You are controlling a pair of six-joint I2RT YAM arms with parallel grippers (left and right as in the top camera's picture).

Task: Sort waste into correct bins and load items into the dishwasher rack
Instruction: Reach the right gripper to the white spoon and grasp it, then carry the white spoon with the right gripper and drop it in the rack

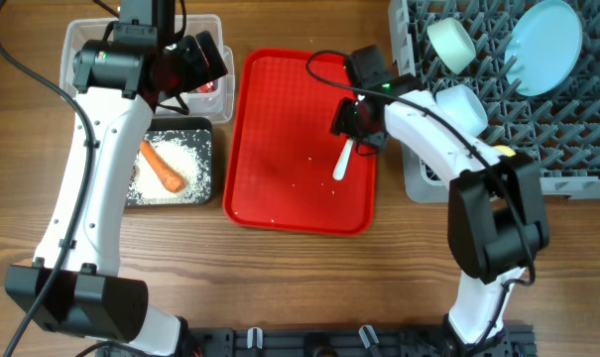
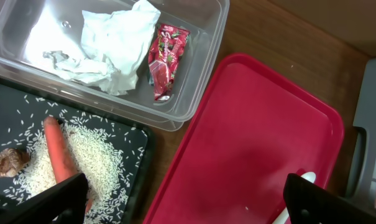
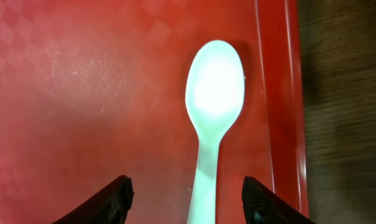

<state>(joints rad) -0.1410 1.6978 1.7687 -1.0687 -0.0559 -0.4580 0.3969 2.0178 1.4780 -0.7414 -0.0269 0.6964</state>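
A white plastic spoon [image 1: 341, 162] lies on the red tray [image 1: 280, 188] near its right rim. My right gripper [image 1: 357, 127] is open just above the spoon's handle; in the right wrist view the spoon [image 3: 211, 118] runs between the two open fingers [image 3: 186, 199]. My left gripper [image 1: 202, 61] is open and empty over the clear tub [image 1: 77, 36]. The clear tub [image 2: 200, 68] holds crumpled white tissue [image 2: 116, 46] and a red wrapper [image 2: 164, 59]. The black tub [image 1: 202, 194] holds an orange carrot [image 1: 162, 166], rice [image 2: 88, 149] and a brown scrap [image 2: 7, 163].
The grey dishwasher rack [image 1: 577, 129] at the right holds a pale blue plate [image 1: 543, 33], a mint bowl [image 1: 450, 44], another bowl [image 1: 462, 106] and a yellow cup [image 1: 503, 151] partly hidden by my right arm. A few rice grains lie on the tray.
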